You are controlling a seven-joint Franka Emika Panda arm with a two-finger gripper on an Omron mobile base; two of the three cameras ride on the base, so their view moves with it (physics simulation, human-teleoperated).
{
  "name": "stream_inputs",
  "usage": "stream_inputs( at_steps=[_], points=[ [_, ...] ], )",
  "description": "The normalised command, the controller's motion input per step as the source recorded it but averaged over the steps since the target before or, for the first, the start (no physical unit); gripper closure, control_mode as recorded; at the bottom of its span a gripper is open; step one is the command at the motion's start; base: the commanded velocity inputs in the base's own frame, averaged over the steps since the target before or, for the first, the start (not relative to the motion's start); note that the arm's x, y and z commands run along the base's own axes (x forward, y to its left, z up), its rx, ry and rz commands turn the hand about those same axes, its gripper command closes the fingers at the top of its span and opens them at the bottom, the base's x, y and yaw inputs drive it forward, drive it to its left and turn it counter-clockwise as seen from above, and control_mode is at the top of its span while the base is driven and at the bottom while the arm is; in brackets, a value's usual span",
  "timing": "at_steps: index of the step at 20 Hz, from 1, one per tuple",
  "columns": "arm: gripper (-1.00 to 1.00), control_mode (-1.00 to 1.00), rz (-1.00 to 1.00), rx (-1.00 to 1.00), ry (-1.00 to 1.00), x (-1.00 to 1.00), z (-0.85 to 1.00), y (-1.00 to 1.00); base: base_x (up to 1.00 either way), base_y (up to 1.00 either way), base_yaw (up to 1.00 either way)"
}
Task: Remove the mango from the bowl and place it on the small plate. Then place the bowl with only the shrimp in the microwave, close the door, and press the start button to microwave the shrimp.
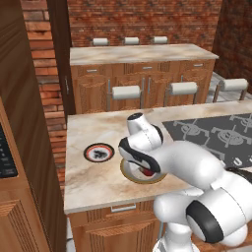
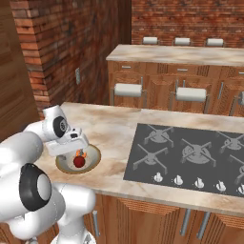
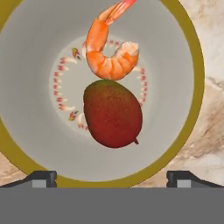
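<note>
The bowl (image 3: 192, 65), cream-grey inside with an olive-gold rim, sits near the counter's front edge. In it lie the dark red mango (image 3: 113, 113) and, touching its far side, the curled orange shrimp (image 3: 109, 57). My gripper (image 3: 113, 178) hangs open straight above the bowl, one fingertip (image 3: 41, 178) at each side of the rim and nothing between them. From the right base view the hand (image 2: 69, 143) hovers over the bowl (image 2: 93, 159), with the mango (image 2: 78, 162) and shrimp (image 2: 80, 153) below it. The small plate (image 1: 99, 152) lies left of the bowl (image 1: 129, 173). The door is out of view.
A black gas cooktop (image 2: 190, 152) fills the counter to the right of the bowl. A black keypad strip of the microwave (image 1: 6, 152) shows in the tall wooden cabinet on the left. Stools (image 1: 126, 92) stand behind the counter, before a second counter (image 1: 142, 53).
</note>
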Motion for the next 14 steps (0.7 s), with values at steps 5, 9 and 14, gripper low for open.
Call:
stream_inputs(
  at_steps=[5,9,14],
  points=[
    [-1.0,-1.0,0.02,0.0,0.0,0.04,-0.12,0.0,0.0,0.0,0.0],
    [-1.0,-1.0,0.03,0.0,0.0,0.07,-0.29,0.0,0.0,0.0,0.0],
    [-1.0,-1.0,0.05,0.0,0.02,0.22,-0.42,0.0,0.0,0.0,0.0]
  ],
)
